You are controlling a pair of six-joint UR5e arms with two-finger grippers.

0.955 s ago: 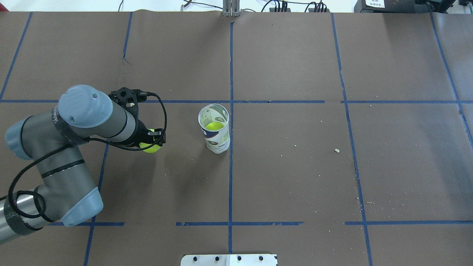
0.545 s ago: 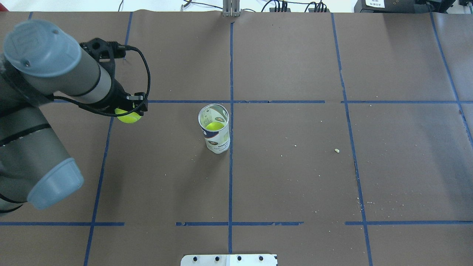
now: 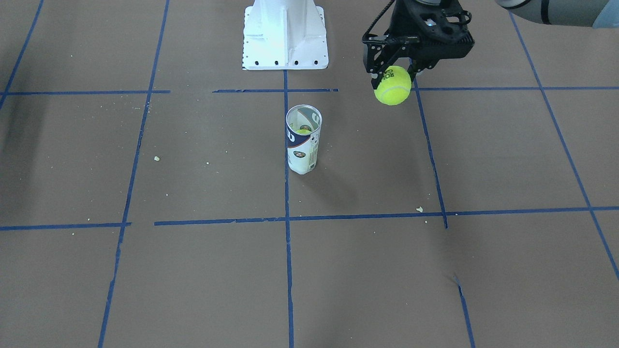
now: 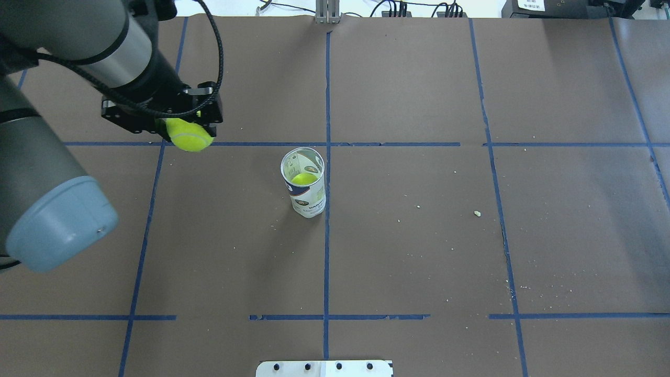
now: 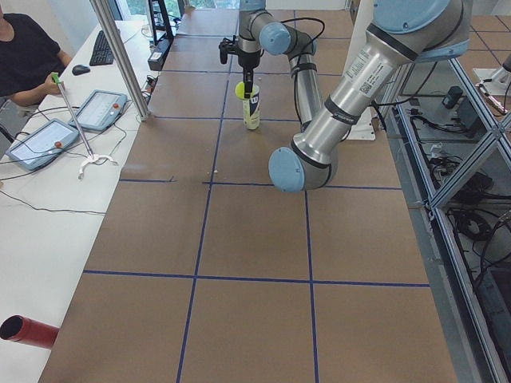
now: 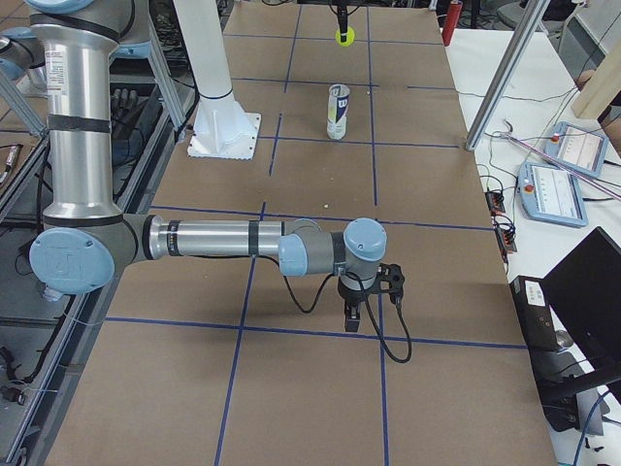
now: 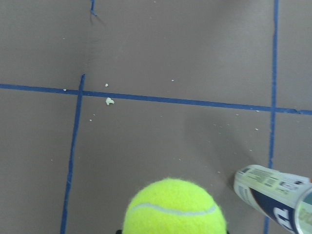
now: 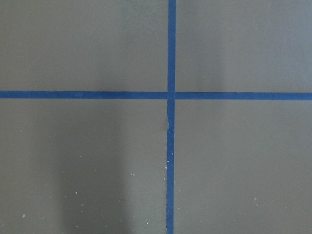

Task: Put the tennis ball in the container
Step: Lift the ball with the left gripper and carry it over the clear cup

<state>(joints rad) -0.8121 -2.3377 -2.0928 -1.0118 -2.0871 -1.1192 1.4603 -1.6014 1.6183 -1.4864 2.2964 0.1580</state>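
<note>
My left gripper is shut on a yellow-green tennis ball and holds it in the air, well above the table. In the overhead view the ball hangs to the left of the container and a little farther back. The container is a whitish can with a navy band; it stands upright and open, with another yellow-green ball low inside it. The left wrist view has the held ball at the bottom and the can at the lower right. My right gripper hovers low over the table far from the can; it is empty, but I cannot tell whether it is open or closed.
The white metal pedestal stands behind the can at the robot's side. Small crumbs are scattered over the brown paper with its blue tape grid. An operator's table with tablets runs along the far edge.
My left gripper has risen off the table with the tennis ball in it, going almost straight up. The can has not moved.
</note>
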